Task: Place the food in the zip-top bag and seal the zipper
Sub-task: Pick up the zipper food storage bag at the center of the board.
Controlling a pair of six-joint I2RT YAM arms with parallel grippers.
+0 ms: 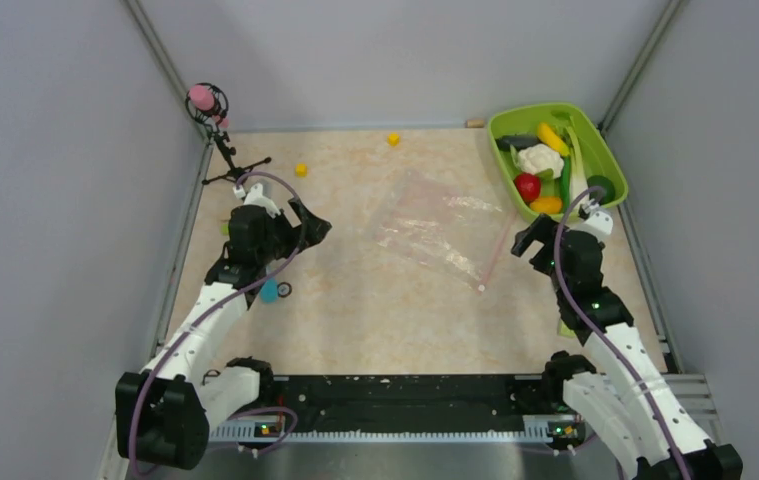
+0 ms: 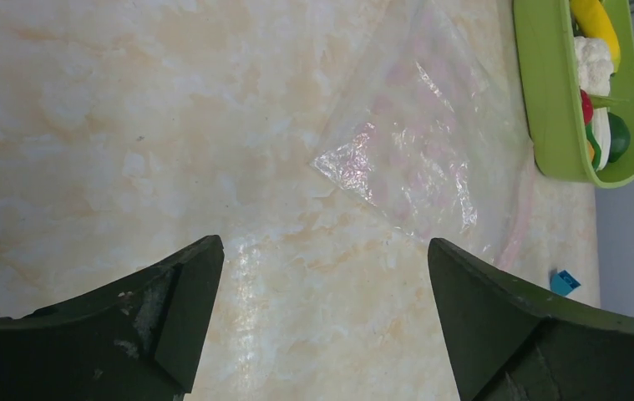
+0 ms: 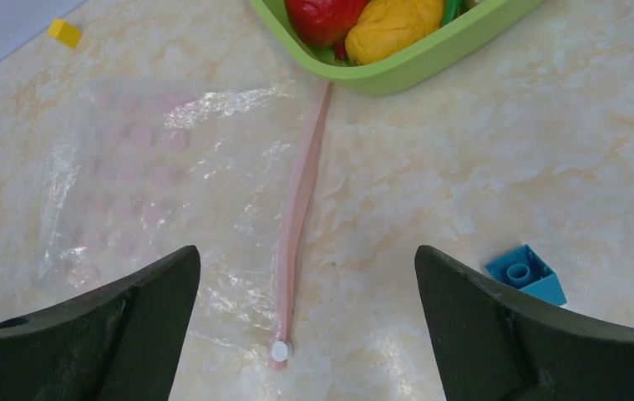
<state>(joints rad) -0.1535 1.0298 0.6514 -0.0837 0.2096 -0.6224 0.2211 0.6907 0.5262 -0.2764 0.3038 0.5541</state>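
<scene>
On the worktop (image 1: pixel 355 300) sits the empty zip-top bag (image 1: pixel 435 225), zipper (image 3: pixel 302 192) along its three-o'clock edge, food (image 1: pixel 539 158) in the tray (image 1: pixel 535 110) at two o'clock (nothing bagged yet); left claw (image 2: pixel 323 246) and right claw (image 3: pixel 306 251), both spread, should first open its mouth.

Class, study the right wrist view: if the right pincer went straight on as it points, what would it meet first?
Probably the zipper, near its white slider, lying just ahead of the open right pincer; the tray sits farther on. Depth is unclear.
</scene>
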